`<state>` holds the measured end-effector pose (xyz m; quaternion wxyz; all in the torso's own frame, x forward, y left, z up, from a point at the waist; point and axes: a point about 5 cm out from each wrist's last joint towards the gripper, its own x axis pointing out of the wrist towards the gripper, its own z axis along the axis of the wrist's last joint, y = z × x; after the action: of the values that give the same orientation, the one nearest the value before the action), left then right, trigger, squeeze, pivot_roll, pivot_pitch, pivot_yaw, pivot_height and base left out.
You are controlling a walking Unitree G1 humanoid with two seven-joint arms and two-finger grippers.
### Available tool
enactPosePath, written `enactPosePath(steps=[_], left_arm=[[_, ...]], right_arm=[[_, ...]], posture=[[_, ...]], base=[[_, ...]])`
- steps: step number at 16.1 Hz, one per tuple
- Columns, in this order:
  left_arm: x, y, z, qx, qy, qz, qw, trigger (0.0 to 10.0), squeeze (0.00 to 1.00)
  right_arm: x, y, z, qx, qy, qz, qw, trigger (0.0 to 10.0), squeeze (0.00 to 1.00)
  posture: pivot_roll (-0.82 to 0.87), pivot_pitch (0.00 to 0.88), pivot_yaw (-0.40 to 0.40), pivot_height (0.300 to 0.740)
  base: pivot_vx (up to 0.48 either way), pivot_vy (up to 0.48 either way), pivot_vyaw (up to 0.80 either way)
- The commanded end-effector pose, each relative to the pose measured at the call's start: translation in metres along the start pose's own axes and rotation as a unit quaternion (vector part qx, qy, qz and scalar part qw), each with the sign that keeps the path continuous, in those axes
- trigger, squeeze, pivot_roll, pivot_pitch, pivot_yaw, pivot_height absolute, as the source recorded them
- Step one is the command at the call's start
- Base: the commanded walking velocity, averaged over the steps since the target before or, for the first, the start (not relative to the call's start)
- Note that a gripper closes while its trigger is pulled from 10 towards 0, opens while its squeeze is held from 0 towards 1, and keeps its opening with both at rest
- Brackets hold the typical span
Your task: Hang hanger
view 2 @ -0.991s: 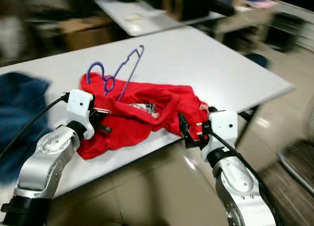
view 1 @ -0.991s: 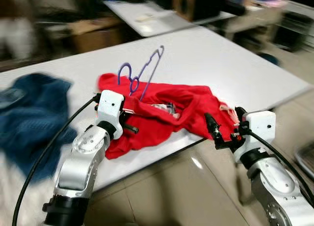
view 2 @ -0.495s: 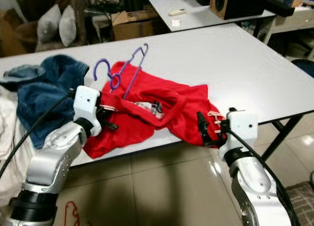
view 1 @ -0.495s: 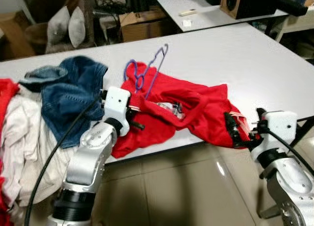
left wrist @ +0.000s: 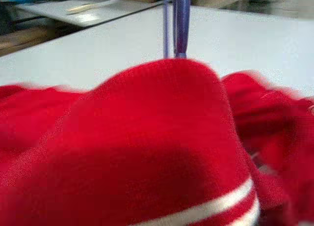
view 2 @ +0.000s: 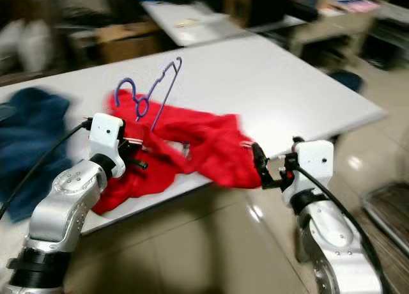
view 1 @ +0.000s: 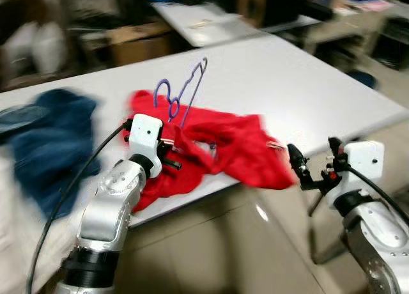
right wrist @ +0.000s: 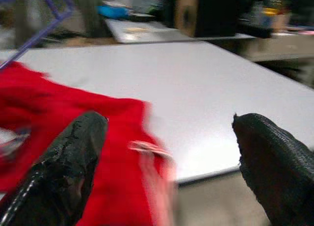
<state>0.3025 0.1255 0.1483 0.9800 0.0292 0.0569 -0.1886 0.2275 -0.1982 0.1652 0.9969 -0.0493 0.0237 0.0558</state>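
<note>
Left gripper (view 1: 171, 154) is buried in the red garment (view 1: 223, 150), seemingly clamping it; purple hanger (view 1: 185, 92) at twelve o'clock; right gripper (view 1: 307, 169) spread wide, empty, beside the table (view 1: 307, 89) edge.

Red cloth (left wrist: 147, 152) with a white stripe (left wrist: 211, 206) is bulging up close to the camera, blurred. Behind it a purple hanger (left wrist: 180, 22) is standing up over the white table (left wrist: 255, 39).
</note>
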Motion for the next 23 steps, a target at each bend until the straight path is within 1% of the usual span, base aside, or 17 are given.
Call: enactPosePath(steps=[1,5,7,8,9,11,12,13,14,15,17,18,20,22,23], left_arm=[[-0.004,0.007,0.004,0.007,-0.009,0.015,1.000,10.0,0.00],[-0.006,0.007,0.005,0.008,-0.011,0.018,1.000,10.0,0.00],[-0.006,0.007,0.006,0.010,-0.012,0.018,1.000,10.0,0.00],[-0.006,0.008,0.007,0.015,-0.012,0.019,1.000,10.0,0.00],[-0.008,0.009,0.009,0.017,-0.016,0.014,1.000,10.0,0.00],[-0.012,0.011,0.014,0.039,-0.015,-0.006,0.999,10.0,0.00],[-0.016,0.015,0.015,0.068,-0.014,-0.031,0.997,10.0,0.00],[-0.017,0.016,0.016,0.071,-0.017,-0.051,0.996,7.9,0.00],[-0.021,0.019,0.015,0.080,-0.016,-0.080,0.993,0.0,0.00],[-0.022,0.020,0.015,0.080,-0.015,-0.088,0.993,0.0,0.00],[-0.023,0.024,0.016,0.087,-0.012,-0.106,0.991,0.0,0.00],[-0.023,0.025,0.016,0.088,-0.012,-0.111,0.990,0.0,0.00],[-0.019,0.026,0.021,0.081,-0.022,-0.121,0.989,0.0,0.00],[-0.018,0.023,0.023,0.075,-0.034,-0.126,0.989,0.0,0.00],[-0.018,0.020,0.024,0.065,-0.043,-0.134,0.988,0.0,0.00]], right_arm=[[0.002,0.005,0.001,0.002,-0.001,0.016,1.000,10.0,0.00],[0.003,0.010,0.001,-0.002,-0.001,0.028,1.000,10.0,0.00],[0.001,0.013,0.000,-0.010,0.008,0.059,0.998,10.0,0.00],[0.000,0.017,0.000,-0.024,0.012,0.075,0.997,10.0,0.00],[-0.001,0.019,-0.001,-0.024,0.010,0.083,0.996,10.0,0.00],[-0.005,0.022,-0.001,0.004,0.010,0.114,0.993,10.0,0.00],[-0.010,0.023,0.003,0.028,0.000,0.149,0.988,10.0,0.00],[-0.012,0.023,0.005,0.046,-0.002,0.158,0.986,10.0,0.00],[-0.014,0.021,0.007,0.064,0.001,0.165,0.984,10.0,0.00],[-0.014,0.019,0.006,0.065,0.005,0.167,0.984,10.0,0.00],[-0.016,0.015,0.009,0.102,0.009,0.168,0.981,10.0,0.00],[-0.016,0.014,0.010,0.104,0.010,0.167,0.980,10.0,0.00],[-0.020,0.008,0.007,0.130,0.060,0.178,0.974,10.0,0.00],[-0.019,0.006,0.004,0.138,0.091,0.175,0.971,10.0,0.00],[-0.010,0.010,0.001,0.167,0.116,0.165,0.965,10.0,0.00]], posture=[[-0.08,0.039,0.044,0.740],[-0.08,0.037,0.040,0.740],[-0.08,0.039,0.041,0.740],[-0.08,0.040,0.041,0.740],[-0.08,0.041,0.040,0.740],[-0.07,0.043,0.041,0.740],[-0.07,0.044,0.042,0.740],[-0.07,0.044,0.043,0.740],[-0.07,0.048,0.047,0.740],[-0.07,0.049,0.048,0.740],[-0.07,0.053,0.051,0.740],[-0.07,0.054,0.055,0.740],[-0.07,0.056,0.061,0.740],[-0.07,0.055,0.067,0.740],[-0.08,0.056,0.070,0.740]], base=[[0.416,0.000,0.00],[0.423,0.000,0.00],[0.424,0.000,0.00],[0.416,0.000,0.80],[0.375,0.000,0.80],[0.000,0.000,0.00],[0.000,0.000,0.00],[0.000,0.000,0.00],[0.000,0.000,0.00],[0.000,0.000,0.00],[0.000,0.000,0.00],[0.000,0.000,0.00],[0.000,0.000,0.00],[0.000,0.000,0.00],[0.000,0.000,0.00]])
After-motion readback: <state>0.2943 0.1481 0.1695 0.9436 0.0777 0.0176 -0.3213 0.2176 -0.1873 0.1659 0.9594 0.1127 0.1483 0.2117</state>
